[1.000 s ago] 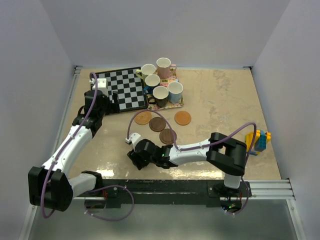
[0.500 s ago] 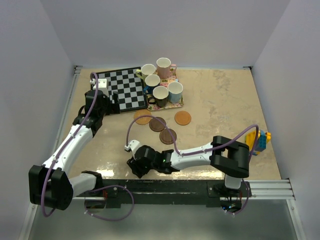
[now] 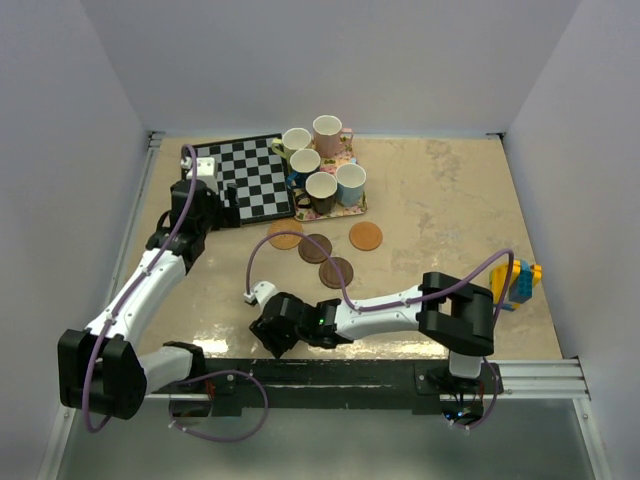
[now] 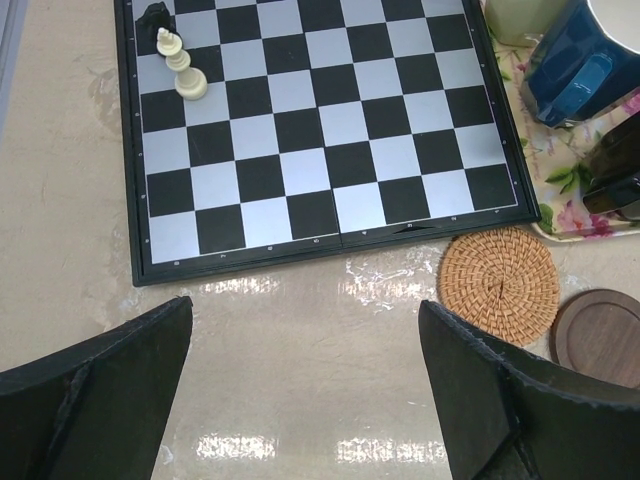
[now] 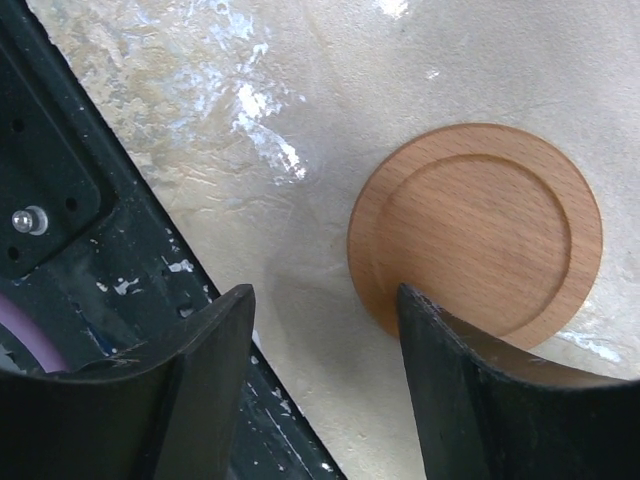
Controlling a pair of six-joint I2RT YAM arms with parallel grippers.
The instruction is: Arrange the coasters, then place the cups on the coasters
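While both arms reach out over the beige marbled worktop (image 3: 440, 200), white walls (image 3: 560, 150) close it on three sides and a black rail (image 3: 380, 372) runs along its near edge. A broad stretch of bare surface lies right of the floral rectangular tray (image 3: 358, 208).

That tray holds all five small handled cups: the yellow-green cup (image 3: 296, 140) and pink cup (image 3: 327, 128) at the back, the dark blue cup (image 3: 304, 162) in the middle, and the black cup (image 3: 321, 188) and light blue cup (image 3: 351, 182) at the front. A black-and-white chessboard (image 3: 250, 180) lies against the tray's left side.

Just in front of the tray lie a woven orange-brown coaster (image 3: 286, 235), two dark brown round coasters (image 3: 315, 248) and a smooth orange-brown coaster (image 3: 365, 236).

Well in front of the tray, by the rail, the right hand (image 5: 330, 370) stands partly open and holds nothing. A pale wooden round coaster (image 5: 475, 235) lies flat on the worktop, its edge at the tip of one finger.

Left of the tray, by the chessboard's front edge, the left hand (image 4: 310, 400) hovers fully spread and empty.
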